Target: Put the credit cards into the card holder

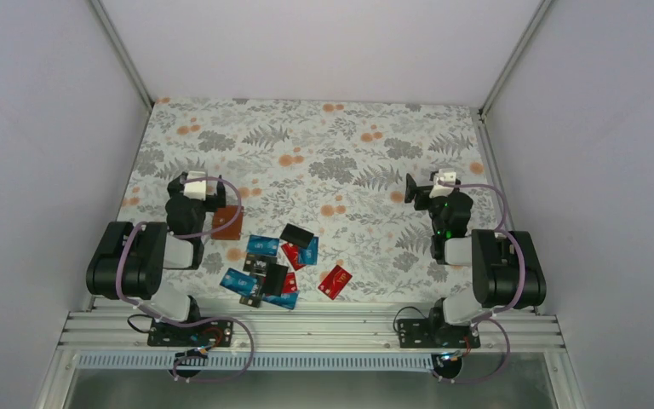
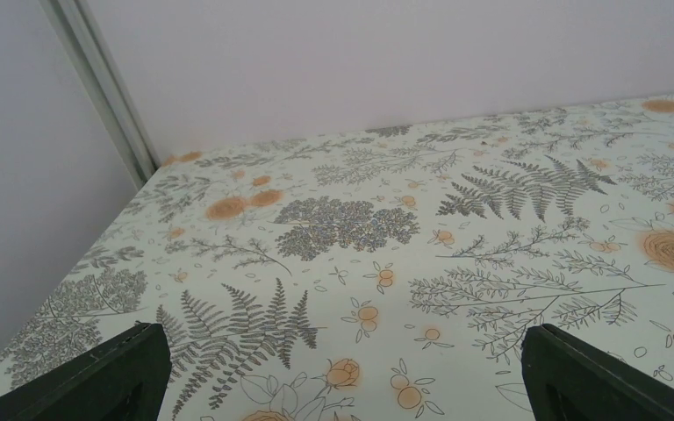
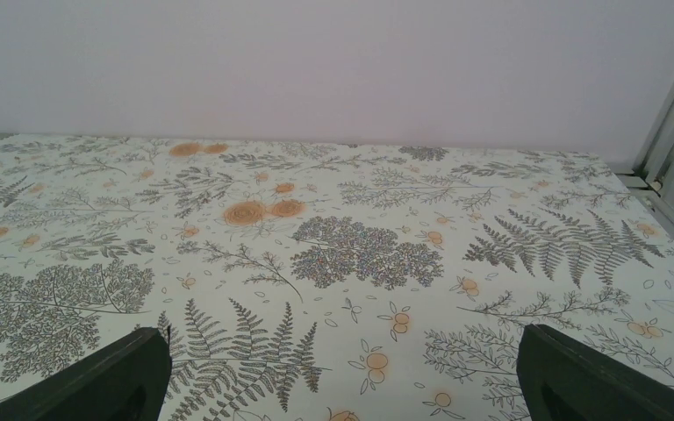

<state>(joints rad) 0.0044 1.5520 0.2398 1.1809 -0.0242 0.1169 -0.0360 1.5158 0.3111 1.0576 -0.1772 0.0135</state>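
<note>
Where the top view looks down on the floral table point(image 1: 349, 145), the credit cards point(image 1: 274, 260) lie scattered near its six o'clock edge, with the brown card holder point(image 1: 226, 222) flat at their ten o'clock. In the left wrist view, the left gripper point(image 2: 338, 333) is spread wide above the table. In the right wrist view, the right gripper point(image 3: 342, 331) is likewise spread.

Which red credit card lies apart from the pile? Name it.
The red card to the right of the pile, touching no other card. The other red ones lie tucked among black cards and blue cards.
</note>
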